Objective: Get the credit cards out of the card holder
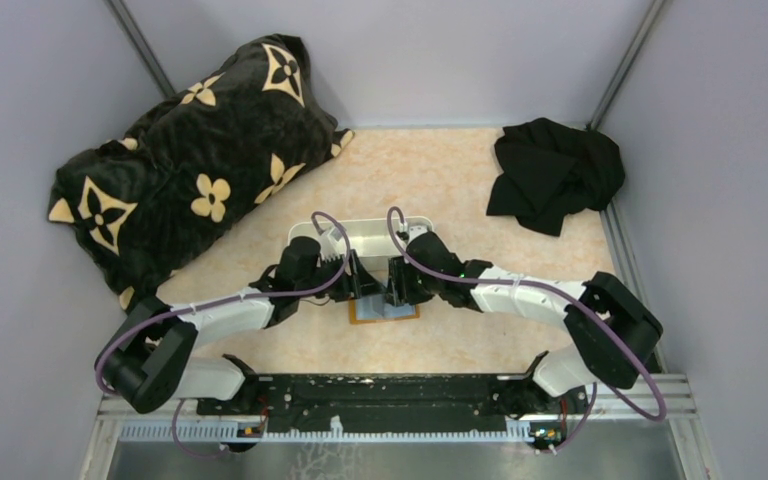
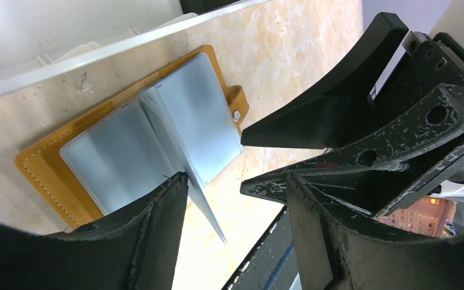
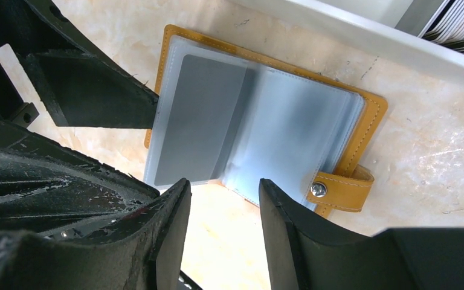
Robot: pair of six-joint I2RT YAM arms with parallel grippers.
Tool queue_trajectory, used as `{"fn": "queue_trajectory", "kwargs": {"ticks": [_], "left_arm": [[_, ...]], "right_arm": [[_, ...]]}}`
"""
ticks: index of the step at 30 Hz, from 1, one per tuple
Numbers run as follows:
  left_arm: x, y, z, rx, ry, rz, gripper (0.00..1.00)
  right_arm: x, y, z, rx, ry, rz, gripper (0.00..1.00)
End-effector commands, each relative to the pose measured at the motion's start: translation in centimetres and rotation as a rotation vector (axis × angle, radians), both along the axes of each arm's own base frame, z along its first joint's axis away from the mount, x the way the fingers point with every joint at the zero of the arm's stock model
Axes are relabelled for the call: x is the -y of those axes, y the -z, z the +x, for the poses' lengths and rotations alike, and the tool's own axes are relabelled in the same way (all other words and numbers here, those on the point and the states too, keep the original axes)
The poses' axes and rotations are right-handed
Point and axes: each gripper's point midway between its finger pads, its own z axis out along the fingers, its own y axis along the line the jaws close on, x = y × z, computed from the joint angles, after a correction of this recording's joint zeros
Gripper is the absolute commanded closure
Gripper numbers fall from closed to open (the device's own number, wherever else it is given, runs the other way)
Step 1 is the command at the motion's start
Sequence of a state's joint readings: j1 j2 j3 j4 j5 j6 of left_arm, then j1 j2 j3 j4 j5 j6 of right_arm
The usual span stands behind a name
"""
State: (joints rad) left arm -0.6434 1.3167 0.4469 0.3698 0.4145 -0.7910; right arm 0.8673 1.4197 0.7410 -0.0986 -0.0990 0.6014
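Left gripper (image 2: pixel 235 181) and right gripper (image 3: pixel 223 184) hang open and empty over the card holder (image 3: pixel 365 118), whose slippery clear sleeves (image 3: pixel 290 127) might get pinched instead of the grey credit card (image 3: pixel 199 121).

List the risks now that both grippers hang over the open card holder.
1. The left gripper and right gripper crowd close together over the card holder; they may collide.
2. The grey card lies inside a clear sleeve, so a pinch might catch the sleeve too and lift the whole holder.
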Motion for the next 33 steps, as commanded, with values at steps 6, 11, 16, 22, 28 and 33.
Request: {"fn": "queue_trajectory", "kwargs": {"ticks": [6, 11, 16, 22, 28, 33], "left_arm": [[0.7, -1.8, 1.0, 0.049, 0.000, -0.036, 0.32], [0.5, -1.7, 1.2, 0.040, -0.036, -0.043, 0.28], [0.4, -1.1, 1.6, 0.023, -0.057, -0.023, 0.46], [0.8, -1.0, 2.0, 0.024, -0.046, -0.019, 0.47], [0.7, -0.9, 1.9, 0.024, -0.044, -0.019, 0.45], [0.5, -1.1, 1.8, 0.031, -0.053, -0.016, 0.45]], "right_arm": [[-4.3, -5.3, 0.8, 0.073, -0.097, 0.165, 0.42], [-5.4, -6.3, 0.1, 0.073, -0.128, 0.196, 0.36], [-5.7, -6.9, -0.4, 0.074, -0.133, 0.222, 0.38], [-6.1, -7.4, -1.2, 0.077, -0.140, 0.233, 0.45], [-5.8, -6.9, -1.0, 0.081, -0.115, 0.213, 0.50], [-5.4, -5.6, -0.9, 0.070, -0.108, 0.175, 0.58]]}}
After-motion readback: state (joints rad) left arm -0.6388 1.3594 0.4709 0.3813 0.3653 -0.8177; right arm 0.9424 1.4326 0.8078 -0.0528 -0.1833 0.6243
